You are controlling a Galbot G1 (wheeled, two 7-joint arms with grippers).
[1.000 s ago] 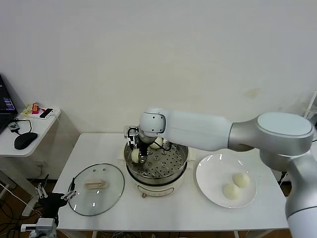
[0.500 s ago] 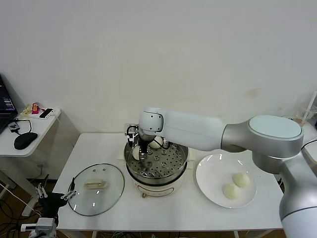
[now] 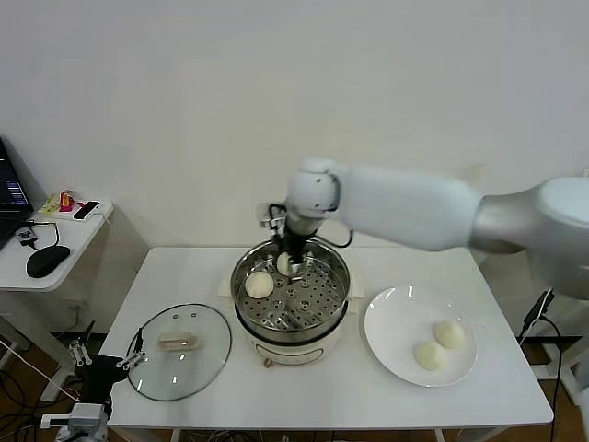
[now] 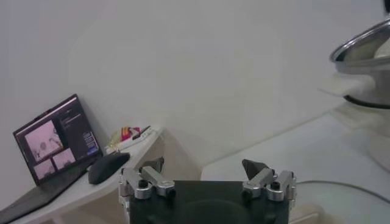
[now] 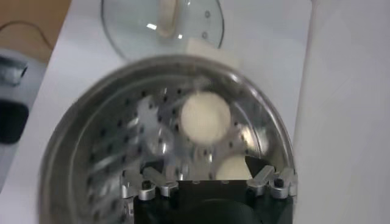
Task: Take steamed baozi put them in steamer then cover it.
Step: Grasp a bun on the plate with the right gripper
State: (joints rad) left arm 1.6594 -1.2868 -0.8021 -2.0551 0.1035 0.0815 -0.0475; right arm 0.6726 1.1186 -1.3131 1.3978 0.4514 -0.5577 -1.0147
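Right pincer (image 3: 287,247): above the far rim of the steamer, centre of the head view – fingers spread, nothing between them. The right wrist view shows the two fingertips (image 5: 268,175) apart over the perforated tray.
Left pincer (image 3: 103,361): low in the lower-left corner of the head view, beside the table edge and near the cover; its fingers (image 4: 263,178) are spread and bare.
Steamer (image 3: 327,309): shiny round pot on a cream base, centre of the table (image 3: 184,272), uncovered.
Buns in the steamer: two – one bun (image 3: 259,285) on the tray toward the left side, a second bun (image 3: 284,264) at the far side, just under the right pincer. In the right wrist view the first (image 5: 205,117) lies mid-tray and the second (image 5: 233,167) sits close to the pincer.
Buns on the plate: two more (image 3: 449,333) (image 3: 430,354), close together, toward the right part of the white plate (image 3: 391,322).
Plate: right of the steamer, just beside it, on the table.
Cover (image 3: 179,349): clear glass lid lying flat on the table, lower left of the steamer, beige handle up; also seen at the top of the right wrist view (image 5: 140,33).
Side desk (image 3: 55,241): at the left edge, carrying a computer mouse (image 3: 48,261) and a laptop (image 4: 56,140).
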